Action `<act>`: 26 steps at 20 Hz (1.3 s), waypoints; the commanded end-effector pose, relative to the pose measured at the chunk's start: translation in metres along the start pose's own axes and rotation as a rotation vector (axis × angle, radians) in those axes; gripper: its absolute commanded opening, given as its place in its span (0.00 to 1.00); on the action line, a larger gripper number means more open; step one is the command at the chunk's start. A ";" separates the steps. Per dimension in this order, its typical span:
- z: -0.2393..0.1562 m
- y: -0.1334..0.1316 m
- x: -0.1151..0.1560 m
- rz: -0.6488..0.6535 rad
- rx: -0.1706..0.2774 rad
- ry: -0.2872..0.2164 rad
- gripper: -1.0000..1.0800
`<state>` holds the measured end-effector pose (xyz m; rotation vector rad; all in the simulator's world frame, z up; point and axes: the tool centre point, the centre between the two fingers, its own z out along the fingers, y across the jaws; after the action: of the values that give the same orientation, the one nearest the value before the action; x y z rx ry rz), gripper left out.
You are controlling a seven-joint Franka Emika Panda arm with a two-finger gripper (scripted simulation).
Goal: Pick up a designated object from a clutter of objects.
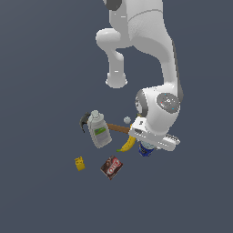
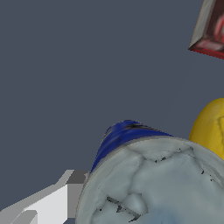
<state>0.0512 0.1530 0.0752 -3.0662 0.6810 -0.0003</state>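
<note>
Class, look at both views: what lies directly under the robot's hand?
The blue can, beside the banana. Most of the can is covered by the hand in the exterior view; the pincer itself is hidden there.

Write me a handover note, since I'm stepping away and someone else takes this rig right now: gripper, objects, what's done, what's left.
Gripper: low over the blue can, which fills much of the lower part of the wrist view. One finger shows beside the can; open or shut cannot be told.
Objects: the blue can is on the floor beside the banana. White bottle lies across the hammer; the brown packet and small yellow box lie apart.
Done: approach to the can.
Left: confirm the grasp, then lift clear of the banana.
</note>
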 end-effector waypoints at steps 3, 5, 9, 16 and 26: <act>-0.001 0.000 0.000 0.000 0.000 0.000 0.00; -0.004 0.001 -0.001 0.000 0.000 0.000 0.00; -0.017 0.002 -0.003 0.000 0.000 0.000 0.00; -0.060 0.008 -0.010 0.000 0.000 0.000 0.00; -0.168 0.023 -0.026 0.000 0.000 0.000 0.00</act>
<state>0.0206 0.1444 0.2224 -3.0683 0.6815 0.0063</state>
